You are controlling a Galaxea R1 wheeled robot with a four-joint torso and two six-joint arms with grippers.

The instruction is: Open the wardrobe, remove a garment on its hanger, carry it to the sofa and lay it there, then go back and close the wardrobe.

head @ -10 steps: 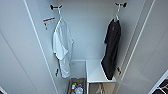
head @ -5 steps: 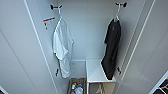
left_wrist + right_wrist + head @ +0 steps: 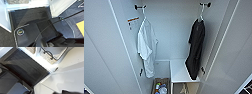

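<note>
— What is seen of the robot's body?
— A wide dark plate (image 3: 31, 33) with a white-edged rounded corner, a round ringed fitting (image 3: 20, 32), and a thin black cable (image 3: 50, 25).

white shirt (image 3: 146, 47) hanging on hook | orange-topped label (image 3: 133, 22) beside it | perforated basket (image 3: 48, 56) inside wardrobe

We see the wardrobe (image 3: 169, 37) standing open, black shirt (image 3: 196, 50) on its hanger (image 3: 200, 15) at right, white shirt (image 3: 146, 47) at left, white shelf (image 3: 180, 72) below, basket (image 3: 161, 86) of items on the floor.
</note>
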